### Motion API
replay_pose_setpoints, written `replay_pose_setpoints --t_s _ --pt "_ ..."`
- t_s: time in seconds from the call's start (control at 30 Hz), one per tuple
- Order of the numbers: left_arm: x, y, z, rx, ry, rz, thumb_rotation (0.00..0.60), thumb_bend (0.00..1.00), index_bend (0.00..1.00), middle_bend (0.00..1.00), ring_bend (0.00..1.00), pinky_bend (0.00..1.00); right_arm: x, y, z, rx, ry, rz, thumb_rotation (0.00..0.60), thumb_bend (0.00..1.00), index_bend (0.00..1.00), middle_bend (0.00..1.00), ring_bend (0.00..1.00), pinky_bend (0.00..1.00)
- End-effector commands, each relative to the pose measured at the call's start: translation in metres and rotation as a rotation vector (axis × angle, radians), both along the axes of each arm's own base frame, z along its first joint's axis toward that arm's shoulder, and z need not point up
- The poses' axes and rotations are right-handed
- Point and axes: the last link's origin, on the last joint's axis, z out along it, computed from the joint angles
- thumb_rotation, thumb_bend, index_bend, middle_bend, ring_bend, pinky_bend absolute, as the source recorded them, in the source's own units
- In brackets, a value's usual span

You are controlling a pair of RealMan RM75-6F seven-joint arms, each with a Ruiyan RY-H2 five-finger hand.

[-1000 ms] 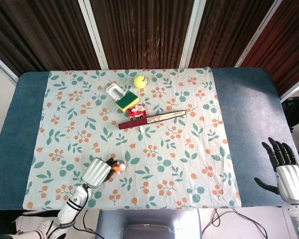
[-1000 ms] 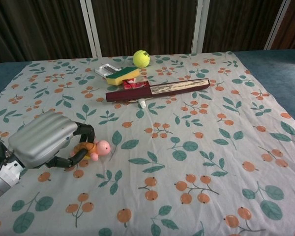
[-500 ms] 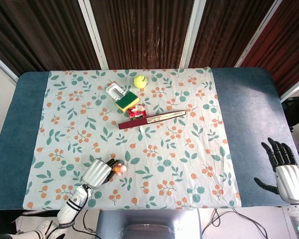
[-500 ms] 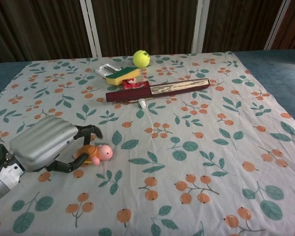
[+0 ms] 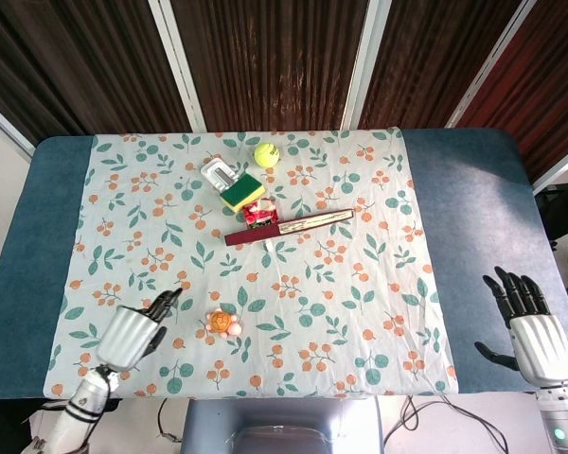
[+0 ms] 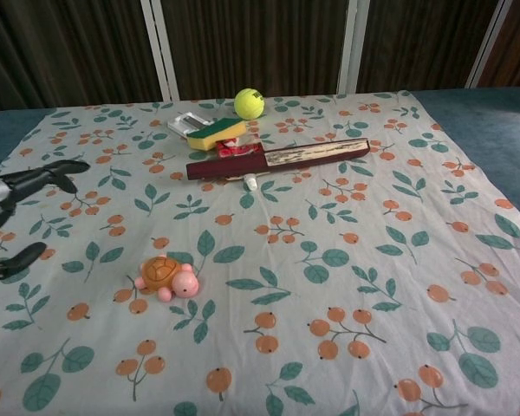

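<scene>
A small orange and pink toy turtle (image 5: pixel 221 323) (image 6: pixel 166 276) lies free on the floral cloth near the front edge. My left hand (image 5: pixel 133 331) (image 6: pixel 17 208) hovers to the left of it, fingers spread, holding nothing. At the front right, over the blue table surface, my right hand (image 5: pixel 528 326) stands open and empty, far from every object; the chest view does not show it.
Toward the back of the cloth (image 5: pixel 360 284) lie a yellow tennis ball (image 5: pixel 266 154), a green and yellow sponge (image 5: pixel 241 192), a white clip-like item (image 5: pixel 219 173), a red packet (image 5: pixel 259 214) and a long dark red box (image 5: pixel 289 227).
My left hand has let go of the toy turtle and drawn back to the left, fingers now spread. The turtle stays on the cloth. My right hand shifted slightly.
</scene>
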Motion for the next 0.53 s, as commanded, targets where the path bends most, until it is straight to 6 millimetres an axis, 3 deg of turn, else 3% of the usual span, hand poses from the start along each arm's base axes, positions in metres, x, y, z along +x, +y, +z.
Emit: replay_pose_setpoints --t_s 0.03,0.1,0.23,0.53 --pt "-0.033 -0.041 0.067 0.083 -0.127 0.213 0.6 0.43 0.05 0.15 0.14 0.28 0.001 -0.001 -0.004 0.006 0.008 -0.006 0.6 0.22 0.0 0.0 0.0 0.0" --pt "-0.045 -0.051 0.082 0.147 -0.163 0.232 0.6 0.43 0.05 0.13 0.08 0.21 0.002 -0.002 -0.006 0.006 0.011 -0.004 0.6 0.22 0.0 0.0 0.0 0.0" --pt "-0.062 -0.055 0.102 0.194 -0.185 0.313 0.6 0.42 0.03 0.11 0.05 0.19 0.004 -0.003 -0.012 0.024 0.02 0.002 0.6 0.22 0.0 0.0 0.0 0.0" --pt "-0.067 -0.051 0.108 0.206 -0.172 0.368 0.6 0.42 0.0 0.02 0.0 0.16 0.002 -0.006 -0.018 0.052 0.028 -0.013 0.6 0.22 0.0 0.0 0.0 0.0"
